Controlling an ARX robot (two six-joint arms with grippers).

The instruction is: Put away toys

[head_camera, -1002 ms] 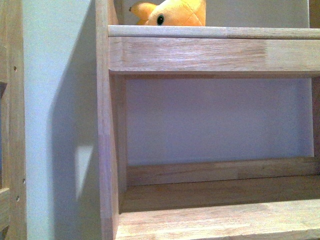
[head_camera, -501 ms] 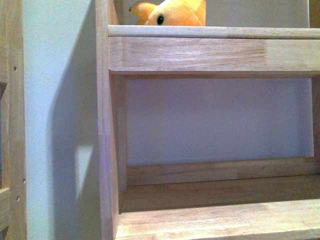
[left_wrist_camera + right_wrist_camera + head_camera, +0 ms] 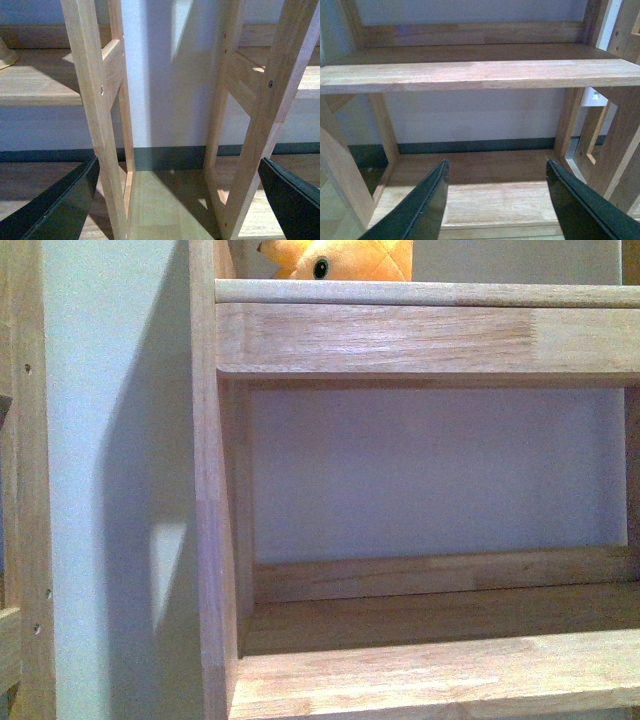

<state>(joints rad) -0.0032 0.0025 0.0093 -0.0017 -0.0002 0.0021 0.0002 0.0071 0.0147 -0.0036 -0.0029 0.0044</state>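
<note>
An orange-yellow plush toy with a dark bead eye lies on the upper wooden shelf, at the top edge of the front view; only its lower part shows. Neither gripper shows in the front view. My left gripper is open, its dark fingers spread wide, facing the upright posts of two wooden racks and the wall between them. Open as well, my right gripper holds nothing and points at the low compartment under a shelf board.
The wooden rack's side post stands left of centre, with a pale wall beside it. A second rack's post lines the left edge. A lower shelf board crosses the bottom. Wooden floor and a dark skirting strip show only in the wrist views.
The shelf and the plush toy have shifted slightly upward in the front view, so less of the toy shows than before.
</note>
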